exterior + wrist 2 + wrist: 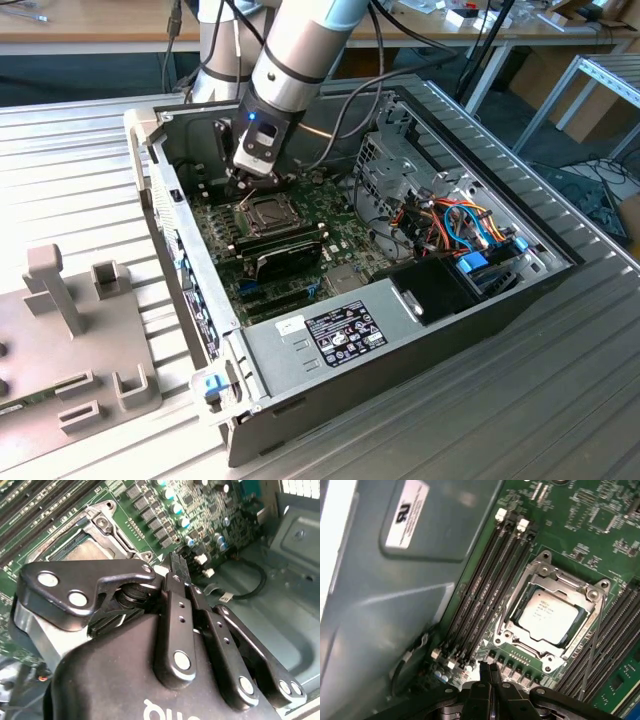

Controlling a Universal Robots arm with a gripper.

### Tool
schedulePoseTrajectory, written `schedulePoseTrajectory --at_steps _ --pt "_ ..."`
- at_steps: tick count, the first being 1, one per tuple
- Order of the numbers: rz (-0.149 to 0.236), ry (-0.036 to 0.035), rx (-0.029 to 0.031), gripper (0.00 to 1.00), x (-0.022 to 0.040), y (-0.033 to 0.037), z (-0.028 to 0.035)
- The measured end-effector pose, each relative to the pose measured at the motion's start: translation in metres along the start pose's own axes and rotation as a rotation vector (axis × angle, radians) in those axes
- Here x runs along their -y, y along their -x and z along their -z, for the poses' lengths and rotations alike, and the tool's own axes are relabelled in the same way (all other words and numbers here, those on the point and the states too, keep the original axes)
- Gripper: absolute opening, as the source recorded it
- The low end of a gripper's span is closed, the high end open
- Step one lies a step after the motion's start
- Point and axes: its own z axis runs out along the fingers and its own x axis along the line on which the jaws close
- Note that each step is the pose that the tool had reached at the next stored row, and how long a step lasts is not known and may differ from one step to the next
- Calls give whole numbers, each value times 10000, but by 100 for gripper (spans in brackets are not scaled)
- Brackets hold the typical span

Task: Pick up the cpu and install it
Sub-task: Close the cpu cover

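The cpu (547,615), a small silver-grey square chip, lies flat inside the metal socket frame (592,594) on the green motherboard (600,525). My gripper (490,671) is shut with its two black fingertips pressed together and nothing between them. It hovers beside one edge of the socket, apart from the chip. In the second wrist view the gripper (175,568) tapers to closed tips next to the socket frame (102,524). In the exterior view the gripper (262,181) hangs just above the socket (268,210) inside the open computer case.
Black memory slots (487,587) run along both sides of the socket. A black oblong module (287,255) lies close to the socket. A drive cage (395,160), coloured cables (465,225) and a power supply (335,335) crowd the case. A grey fixture (75,340) stands at the exterior view's left.
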Motion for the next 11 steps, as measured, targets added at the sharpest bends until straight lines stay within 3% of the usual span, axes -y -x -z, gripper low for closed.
schedulePoseTrajectory --at_steps 7,9,11 --pt "1318 -279 185 11 0 0 0" --pt "1635 -324 217 11 0 0 0" --pt "1945 -348 208 11 1 0 1"
